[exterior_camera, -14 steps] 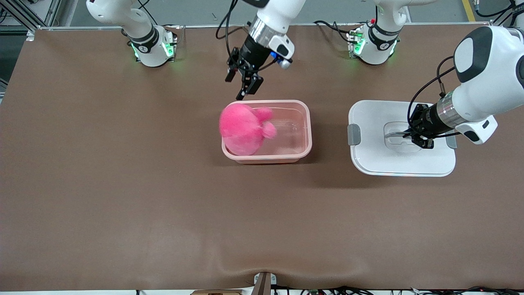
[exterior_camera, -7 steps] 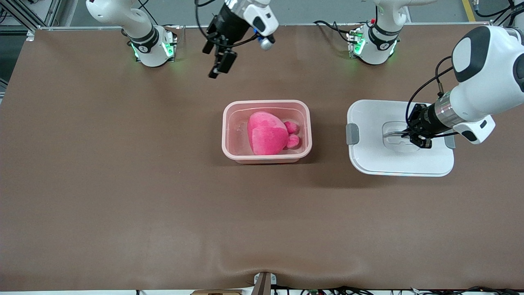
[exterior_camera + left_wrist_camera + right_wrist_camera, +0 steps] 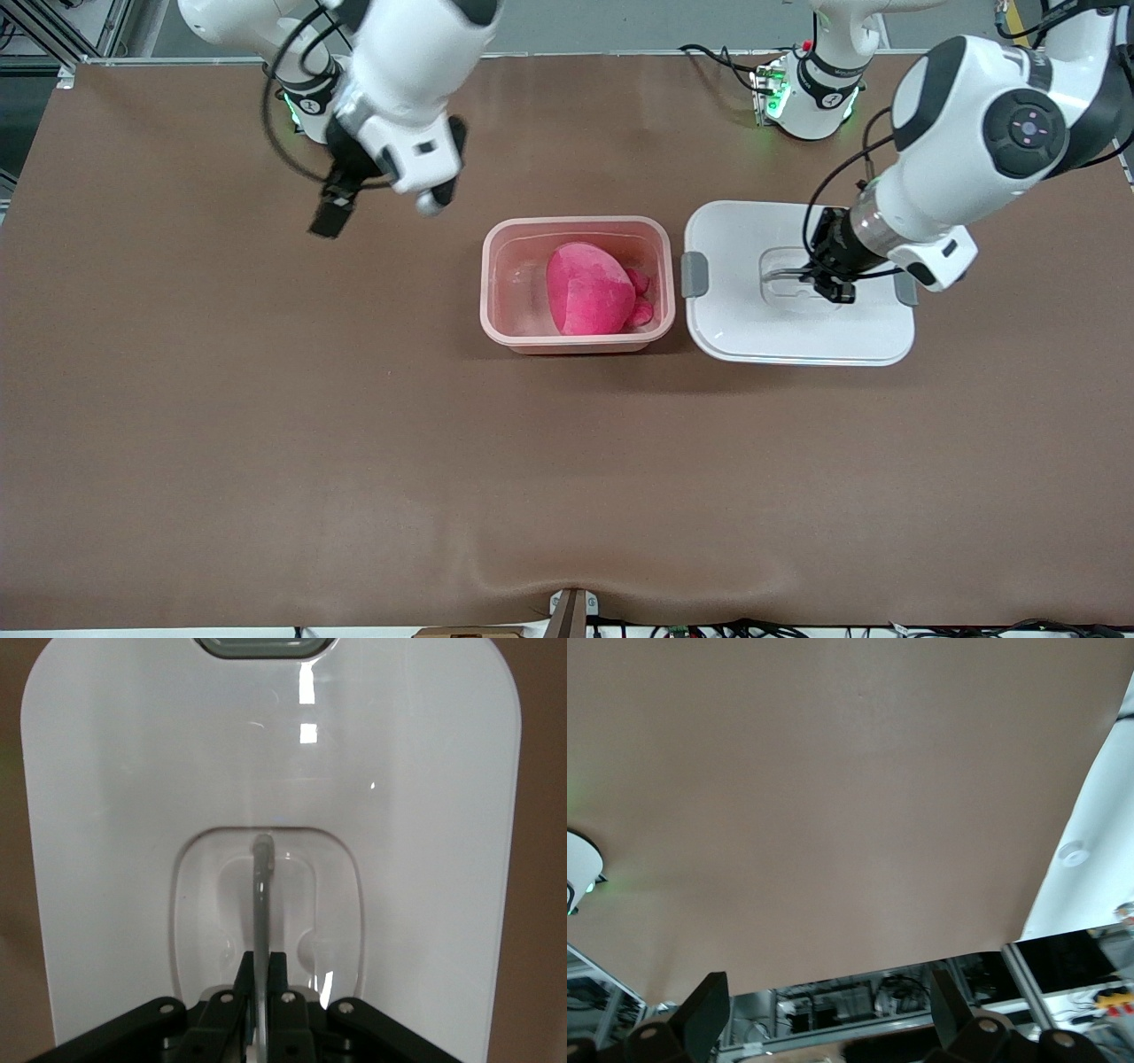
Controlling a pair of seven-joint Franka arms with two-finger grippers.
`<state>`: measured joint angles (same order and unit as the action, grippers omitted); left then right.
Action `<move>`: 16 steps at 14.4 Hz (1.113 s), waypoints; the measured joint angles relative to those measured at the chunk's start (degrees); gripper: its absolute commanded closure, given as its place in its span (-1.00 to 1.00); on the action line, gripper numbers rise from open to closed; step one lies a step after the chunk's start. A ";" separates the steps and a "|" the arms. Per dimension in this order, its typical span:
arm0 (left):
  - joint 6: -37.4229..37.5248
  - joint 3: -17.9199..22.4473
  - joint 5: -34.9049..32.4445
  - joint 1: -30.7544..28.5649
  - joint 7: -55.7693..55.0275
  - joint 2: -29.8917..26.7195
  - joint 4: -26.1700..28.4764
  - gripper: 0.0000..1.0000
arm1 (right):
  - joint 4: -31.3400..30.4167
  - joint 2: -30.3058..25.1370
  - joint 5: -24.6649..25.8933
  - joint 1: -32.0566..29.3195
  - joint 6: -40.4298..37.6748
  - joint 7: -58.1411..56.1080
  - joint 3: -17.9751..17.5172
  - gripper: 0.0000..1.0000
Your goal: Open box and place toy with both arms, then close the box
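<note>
The box's pinkish base point(image 3: 490, 292) stands open at the table's middle. The pink plush toy point(image 3: 589, 291) lies inside it. The white lid point(image 3: 735, 306) with grey side latches point(image 3: 694, 274) is beside the base, toward the left arm's end, its edge almost at the base's rim. My left gripper point(image 3: 819, 282) is shut on the lid's grey handle point(image 3: 262, 895) in the recessed top; the left wrist view shows the jaws point(image 3: 262, 964) pinching it. My right gripper point(image 3: 335, 206) is open and empty, up over bare table toward the right arm's end; its fingers point(image 3: 709, 1003) stand wide apart.
The two arm bases point(image 3: 323, 106) point(image 3: 806, 93) glow green along the table edge farthest from the front camera. Brown table point(image 3: 354, 443) stretches bare nearer the front camera. Frame rails and cables point(image 3: 859, 1010) lie past the table edge.
The toy dropped and settled in the base. My right gripper swung up and away toward the right arm's end. My left gripper carried the lid toward the base.
</note>
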<state>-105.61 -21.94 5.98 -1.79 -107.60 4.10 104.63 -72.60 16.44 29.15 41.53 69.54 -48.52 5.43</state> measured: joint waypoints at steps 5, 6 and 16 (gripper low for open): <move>-0.16 -2.56 0.00 2.22 -6.50 2.15 -2.54 1.00 | -0.73 -1.09 -6.00 -13.41 2.68 0.11 0.24 -1.00; -0.23 -2.63 0.00 3.30 -7.52 2.98 -3.28 1.00 | -0.75 -1.40 -7.77 -16.34 3.18 0.17 0.25 -1.00; -0.69 -2.75 -5.25 13.63 -19.43 11.09 -10.13 1.00 | -7.30 -6.53 -20.35 -39.55 9.18 0.67 0.29 -1.00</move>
<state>-106.30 -24.70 0.73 11.85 -127.03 15.19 94.50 -79.90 9.90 8.79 1.98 78.72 -47.85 5.72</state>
